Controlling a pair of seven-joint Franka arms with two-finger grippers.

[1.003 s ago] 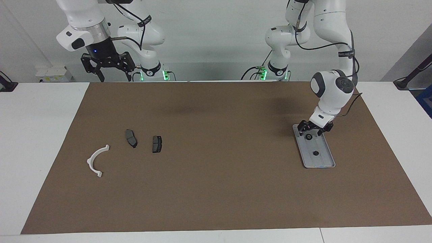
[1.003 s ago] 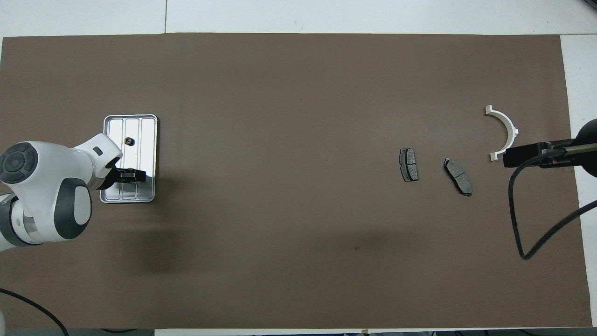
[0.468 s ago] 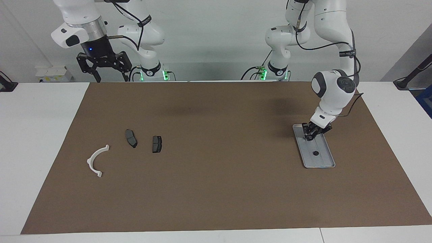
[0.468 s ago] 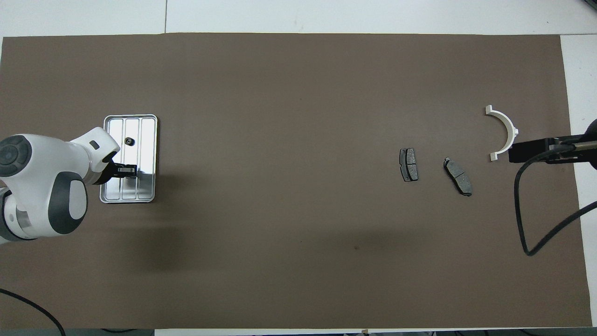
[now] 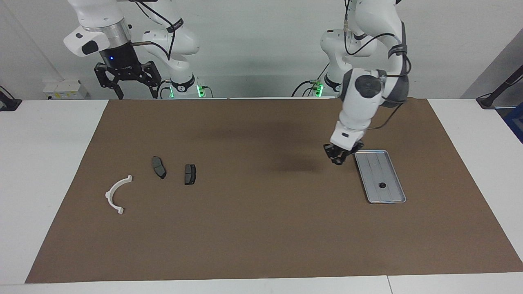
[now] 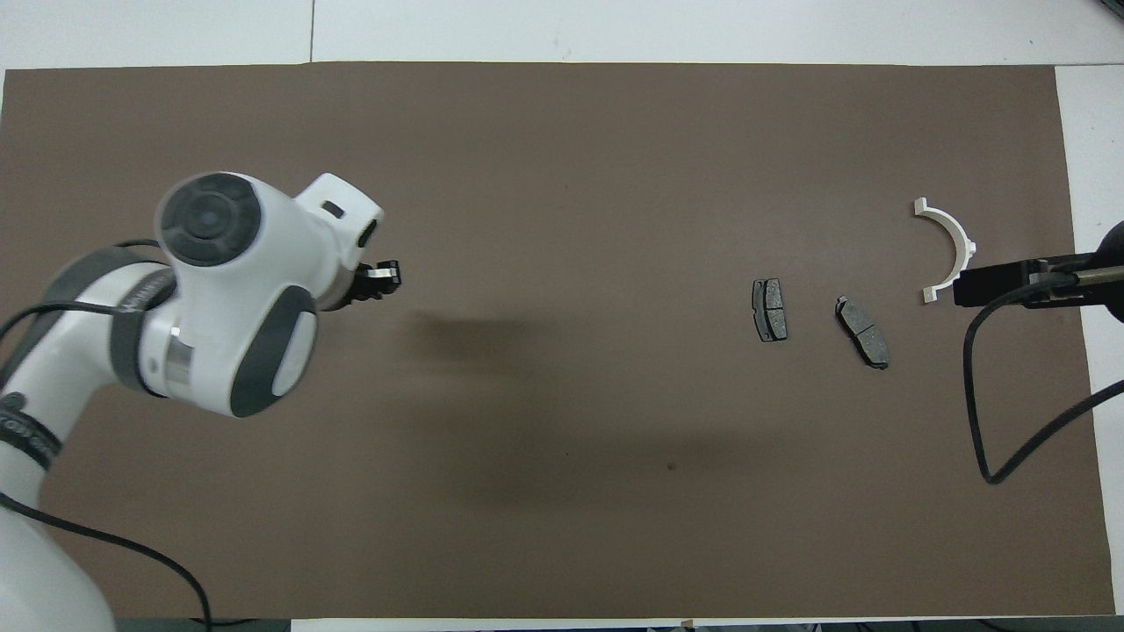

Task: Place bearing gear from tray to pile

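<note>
**Left arm carrying a gear toward the pile**

In the facing view, the left gripper (image 5: 338, 158) is hanging raised over the brown mat (image 5: 261, 228), just beside the tray (image 5: 392, 198), its fingers closed on a small dark bearing gear (image 5: 338, 162). A second gear (image 5: 382, 185) is lying in the tray. The right gripper (image 5: 126, 79) is waiting with jaws spread above the right arm's end of the table.

In the overhead view, the left arm is covering the tray, and the left gripper (image 6: 379, 279) is pointing straight down; the pile is two dark pads (image 6: 769, 309) and a white arc (image 6: 950, 248), well apart from it. Judging from this, the carry is going best by keeping the gear high, crossing level, and lowering beside the pads without nudging them.
</note>
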